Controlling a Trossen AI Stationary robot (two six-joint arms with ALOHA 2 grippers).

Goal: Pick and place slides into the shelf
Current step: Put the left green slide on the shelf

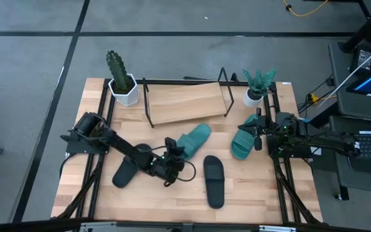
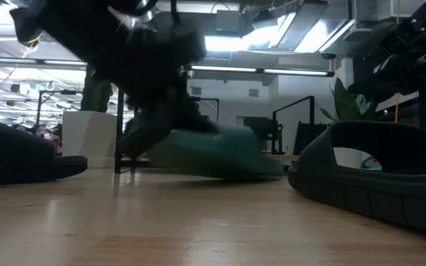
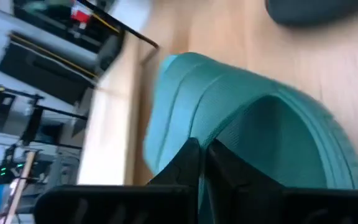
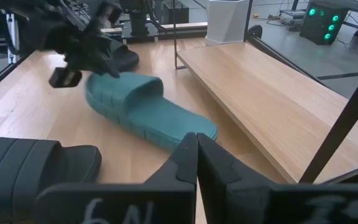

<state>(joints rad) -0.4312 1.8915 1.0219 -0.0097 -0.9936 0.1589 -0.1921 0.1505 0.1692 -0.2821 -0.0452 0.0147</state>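
Gripping the strap end of a teal slide (image 1: 192,140), your left gripper (image 1: 171,153) moves mid-table above the light-wood tabletop (image 1: 250,187), fingers pinched together. Your right gripper (image 1: 257,132), fingers pressed shut, waits beside the second teal slide (image 1: 243,143). Behind stands the shelf (image 1: 185,102), bare; grey floor surrounds the table.

two teal slides (image 1: 194,139), two black slides (image 1: 214,180), light-wood shelf (image 1: 185,102)
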